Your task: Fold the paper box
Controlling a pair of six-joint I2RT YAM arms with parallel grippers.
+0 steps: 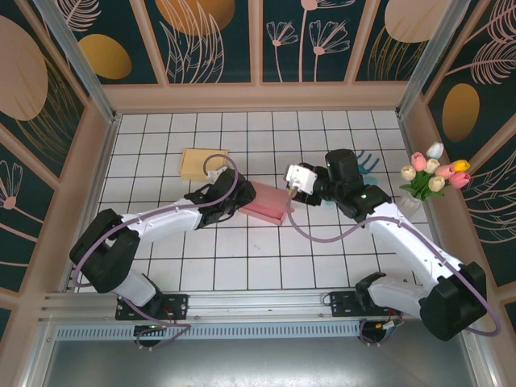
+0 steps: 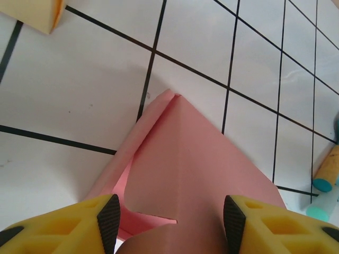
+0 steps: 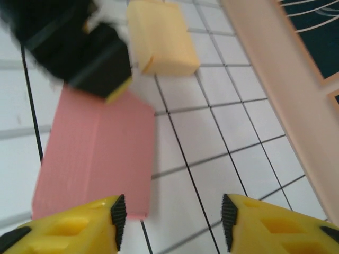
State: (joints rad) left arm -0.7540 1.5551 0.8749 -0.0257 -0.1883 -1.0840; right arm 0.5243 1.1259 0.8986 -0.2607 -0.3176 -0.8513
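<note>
Left gripper (image 2: 172, 214) is reaching in on a low, outstretched arm, its jaws standing apart over one end of the flat pink paper box (image 1: 264, 203) lying mid-table on white tiles (image 1: 242, 258). Right gripper (image 3: 172, 211), spread and empty, is hovering at the other end.

Surface: a table (image 1: 266, 266) topped with white square tiles and dark grid lines is seen, enclosed by a pale raised border.
Middle: a pink paper box (image 1: 264, 203) is laid flat on the tiles, its long side slanted across the grid.
Behind, to the left: a yellow box (image 1: 201, 164) is set on the tiles, apart from the pink one.
Right edge: a bunch of tulips (image 1: 435, 172) is placed by the border.
Far right: a small teal rake (image 1: 368, 164) is partly hidden.
</note>
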